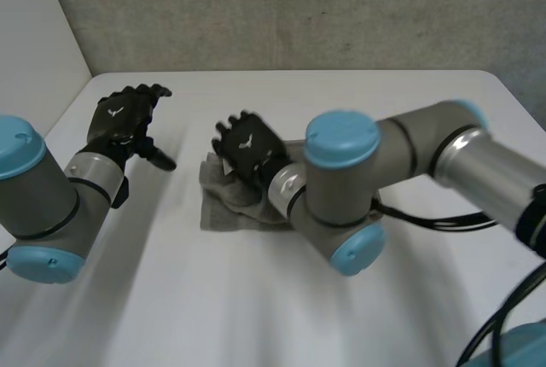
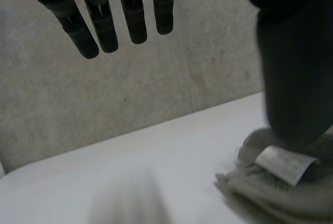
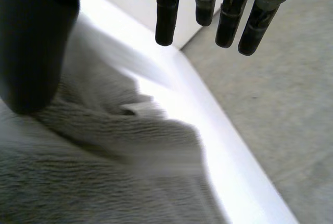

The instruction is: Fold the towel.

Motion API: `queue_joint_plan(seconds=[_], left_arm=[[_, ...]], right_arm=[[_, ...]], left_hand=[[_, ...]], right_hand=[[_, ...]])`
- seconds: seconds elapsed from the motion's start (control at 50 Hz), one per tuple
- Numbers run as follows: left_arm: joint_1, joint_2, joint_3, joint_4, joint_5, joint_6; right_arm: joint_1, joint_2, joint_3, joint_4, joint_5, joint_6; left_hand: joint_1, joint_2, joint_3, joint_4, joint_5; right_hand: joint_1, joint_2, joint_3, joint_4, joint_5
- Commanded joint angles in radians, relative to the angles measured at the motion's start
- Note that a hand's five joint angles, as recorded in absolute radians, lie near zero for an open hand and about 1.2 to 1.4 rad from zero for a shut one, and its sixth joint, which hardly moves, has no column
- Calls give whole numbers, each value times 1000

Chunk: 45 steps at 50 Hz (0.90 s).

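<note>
A small grey towel (image 1: 223, 213) lies bunched in a rough fold at the middle of the white table (image 1: 213, 307). My right hand (image 1: 249, 149) is over its far part, fingers (image 3: 166, 21) straight and spread above the cloth (image 3: 104, 182), thumb resting low against it with nothing pinched. My left hand (image 1: 124, 115) hangs raised over bare table to the towel's left, open, its fingers (image 2: 104, 26) straight and apart from the cloth. In the left wrist view the towel's near end (image 2: 260, 195) shows a white label (image 2: 283, 164) beside the thumb.
A grey wall (image 1: 299, 8) runs behind the table's far edge, and a white panel (image 1: 34, 26) stands at the far left. My right arm (image 1: 409, 162) reaches across the table's right half. Bare tabletop surrounds the towel.
</note>
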Motion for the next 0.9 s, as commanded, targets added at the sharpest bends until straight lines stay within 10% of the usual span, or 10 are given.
queue_joint_plan(seconds=[0.02, 0.3, 0.54, 0.74, 0.9], left_arm=[[-76, 3, 54, -6, 1, -9], [-279, -172, 210, -27, 90, -37], [-285, -373, 420, -161, 15, 34], [-264, -414, 394, -208, -137, 92], [-267, -350, 259, -210, -197, 121]], right_arm=[[-111, -217, 135, 52, -1, 181], [-363, -369, 669, -66, -57, 203], [-393, -331, 797, -265, -47, 185], [-426, -303, 797, -282, 7, 111], [-428, -352, 827, -272, 15, 103]], left_hand=[[-96, -93, -81, -89, -222], [-57, -55, -43, -50, -184], [-34, -31, -19, -27, -160], [-31, -29, -17, -24, -157], [-34, -31, -19, -27, -160]], right_hand=[[-61, -71, -64, -78, -63], [-61, -71, -64, -78, -63], [22, 13, 20, 6, 21], [773, 764, 771, 757, 772], [932, 923, 930, 916, 931]])
